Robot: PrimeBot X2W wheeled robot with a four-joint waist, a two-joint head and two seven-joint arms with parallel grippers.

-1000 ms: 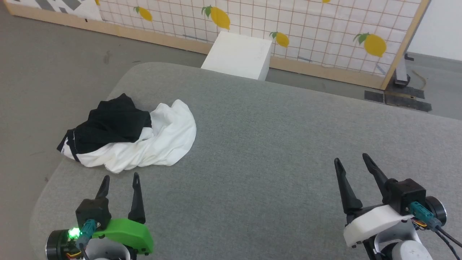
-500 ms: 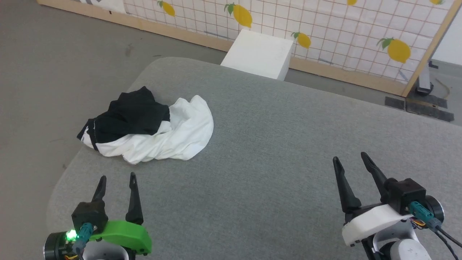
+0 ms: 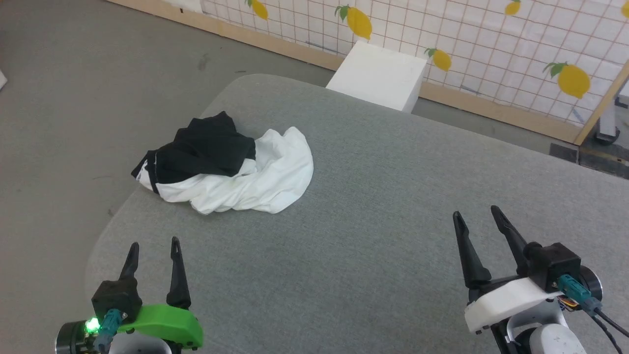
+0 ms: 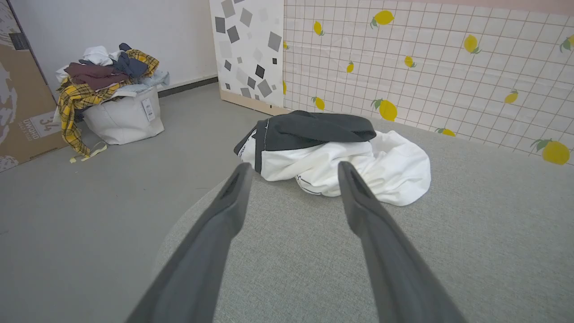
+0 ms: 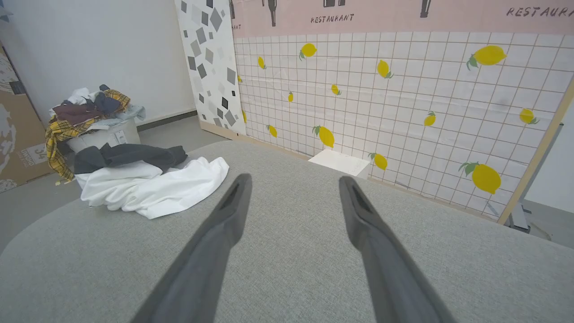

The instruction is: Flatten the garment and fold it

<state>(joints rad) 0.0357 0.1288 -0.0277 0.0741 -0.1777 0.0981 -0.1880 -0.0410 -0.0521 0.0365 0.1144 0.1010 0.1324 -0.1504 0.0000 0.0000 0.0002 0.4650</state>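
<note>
The garment [image 3: 236, 177] lies crumpled in a heap on the grey table's far left corner, black part on top and white cloth spilling right. In the left wrist view the garment [image 4: 341, 157] sits just beyond my fingertips. In the right wrist view the garment [image 5: 148, 184] lies far off to the left. My left gripper [image 3: 153, 246] stands open and empty at the lower left, short of the heap. Over the table's right side my right gripper [image 3: 475, 212] is open and empty too.
The grey padded table [image 3: 373, 206] has a rounded far-left corner close to the garment. A white box [image 3: 381, 73] stands on the floor behind it, before a lemon-print partition [image 3: 491, 44]. A laundry basket [image 4: 116, 107] heaped with clothes stands on the floor to the left.
The head camera has turned left, so the whole picture has shifted right. Both grippers stay open, and the garment lies as it did.
</note>
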